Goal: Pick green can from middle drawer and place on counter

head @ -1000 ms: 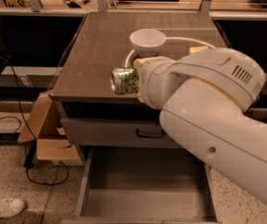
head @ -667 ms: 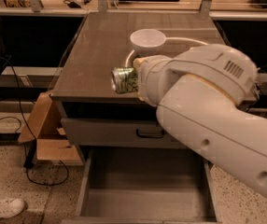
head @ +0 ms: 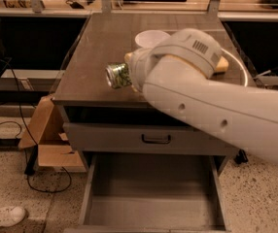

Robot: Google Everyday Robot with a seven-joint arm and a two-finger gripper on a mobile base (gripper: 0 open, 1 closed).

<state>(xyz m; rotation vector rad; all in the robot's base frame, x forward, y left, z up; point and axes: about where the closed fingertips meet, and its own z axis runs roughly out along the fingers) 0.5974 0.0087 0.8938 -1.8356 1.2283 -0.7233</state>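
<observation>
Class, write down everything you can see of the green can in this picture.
The small shiny green-and-silver mottled can looks like metal. It lies on its side, its silver end facing left, over the front part of the flat grey-brown counter; contact with that top is unclear. Its other end disappears into the gripper at the white arm's tip, which hides the hold.

Dim warm light falls on a speckled floor (head: 260,188) with an open cardboard box (head: 49,142), a black cable (head: 45,187) and a white shoe (head: 3,216) at left, the tool (head: 130,75) above the table (head: 93,47).
</observation>
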